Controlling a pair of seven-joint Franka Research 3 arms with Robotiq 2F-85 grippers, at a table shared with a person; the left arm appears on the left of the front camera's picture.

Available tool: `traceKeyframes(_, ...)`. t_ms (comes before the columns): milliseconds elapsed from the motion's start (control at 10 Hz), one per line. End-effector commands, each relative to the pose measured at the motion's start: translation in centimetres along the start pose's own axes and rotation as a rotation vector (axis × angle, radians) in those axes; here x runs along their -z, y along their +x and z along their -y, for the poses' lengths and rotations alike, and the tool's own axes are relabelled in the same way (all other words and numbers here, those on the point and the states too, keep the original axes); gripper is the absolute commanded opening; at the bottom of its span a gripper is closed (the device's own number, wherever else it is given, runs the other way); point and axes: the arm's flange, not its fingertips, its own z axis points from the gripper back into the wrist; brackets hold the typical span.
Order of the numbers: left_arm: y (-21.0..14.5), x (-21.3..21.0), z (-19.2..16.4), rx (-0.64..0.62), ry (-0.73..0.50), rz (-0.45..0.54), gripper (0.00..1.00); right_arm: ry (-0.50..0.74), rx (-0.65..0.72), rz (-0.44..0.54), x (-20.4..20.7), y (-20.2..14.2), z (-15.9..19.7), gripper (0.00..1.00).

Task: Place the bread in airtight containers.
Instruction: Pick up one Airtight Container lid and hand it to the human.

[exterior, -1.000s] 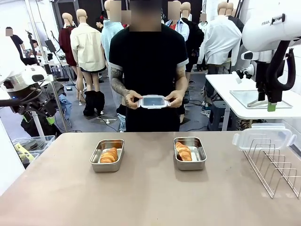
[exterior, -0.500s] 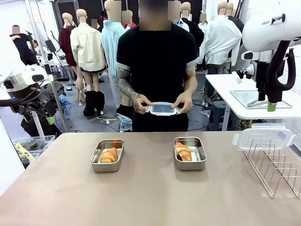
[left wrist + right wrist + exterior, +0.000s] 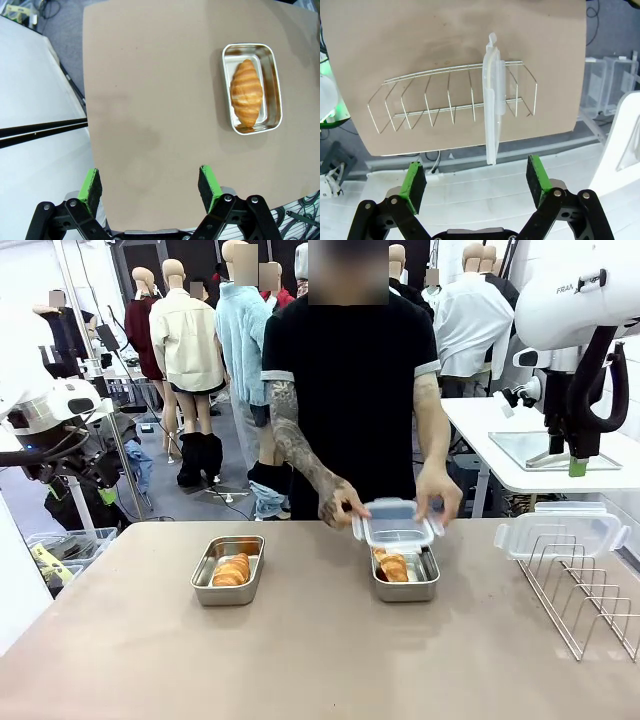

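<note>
While both end effectors point(image 3: 150, 185) point(image 3: 477, 177) gape empty, each croissant point(image 3: 232, 569) point(image 3: 392, 564) lies lengthwise in its pan point(image 3: 205, 590).

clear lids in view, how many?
2. One clear lid is in the person's hands, held over the right-hand steel pan. The other lid stands upright in the wire rack at the table's right edge.

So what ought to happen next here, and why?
Probably the person's hands lower the clear lid and press it onto the right container, since it sits just above that pan, over its bread. The left container stands uncovered, a second lid waits in the wire rack, and both pincers hang open, off the table.
</note>
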Motion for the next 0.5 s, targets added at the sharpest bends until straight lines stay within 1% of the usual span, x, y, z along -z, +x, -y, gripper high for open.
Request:
traceKeyframes(0, 0.05, -0.03, -0.14, -0.004, -0.002, 0.011, 1.0, 0.002, 0.015, -0.024, -0.12, 0.03, -0.06, 1.0)
traceKeyframes(400, 0.05, -0.03, -0.14, -0.004, -0.002, 0.011, 1.0, 0.002, 0.015, -0.024, -0.12, 0.03, -0.06, 1.0)
